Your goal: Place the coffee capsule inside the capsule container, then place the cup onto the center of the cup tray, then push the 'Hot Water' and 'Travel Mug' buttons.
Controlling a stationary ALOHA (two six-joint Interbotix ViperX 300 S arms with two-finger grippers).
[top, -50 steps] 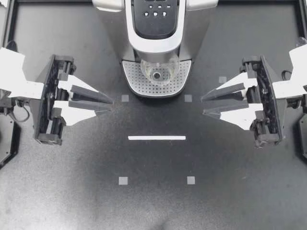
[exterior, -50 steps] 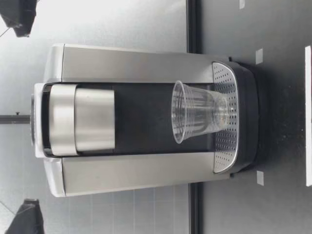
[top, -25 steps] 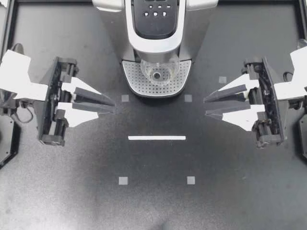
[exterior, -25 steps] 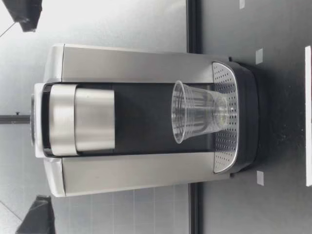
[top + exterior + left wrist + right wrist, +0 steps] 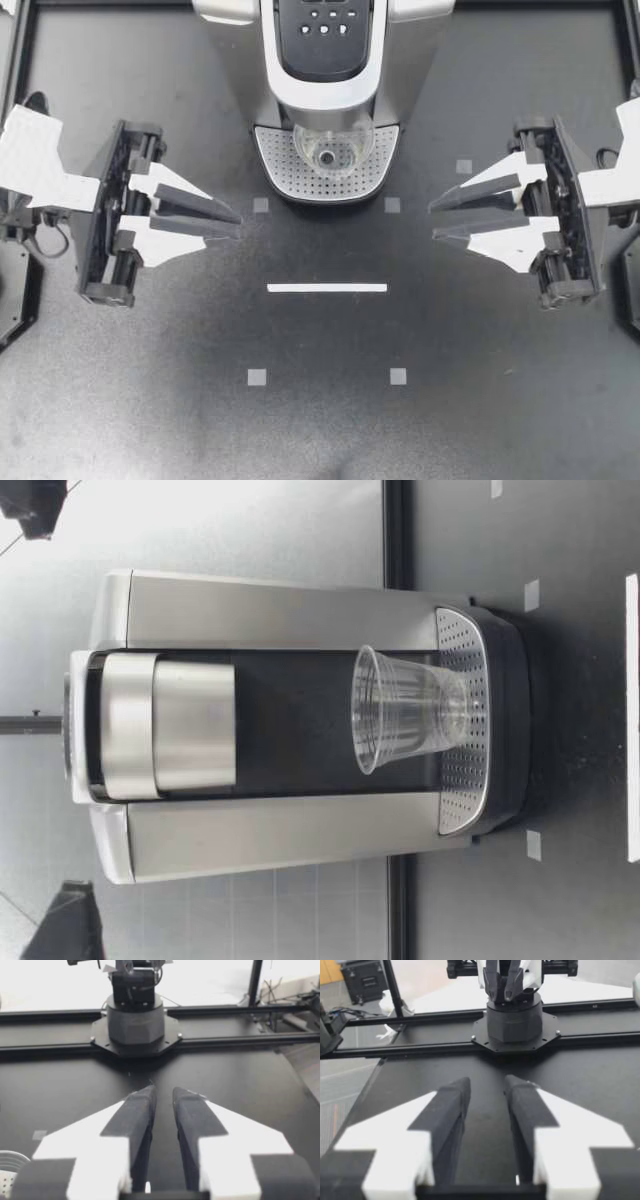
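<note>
1. My left gripper (image 5: 239,221) hangs near the table's (image 5: 320,430) left edge. Its fingers are only a narrow slit apart and hold nothing.
2. My right gripper (image 5: 432,221) hangs near the right edge, parted a little wider and also empty.
3. The cup (image 5: 333,150) stands upright mid-tray on the cup tray (image 5: 280,170), under the coffee machine (image 5: 325,40) at the middle of the far edge.

The coffee machine (image 5: 412,60) is cut off at the top view's edge. Labels on its buttons (image 5: 324,30) are illegible; its brew head (image 5: 325,95) partly hides the cup (image 5: 333,157).
</note>
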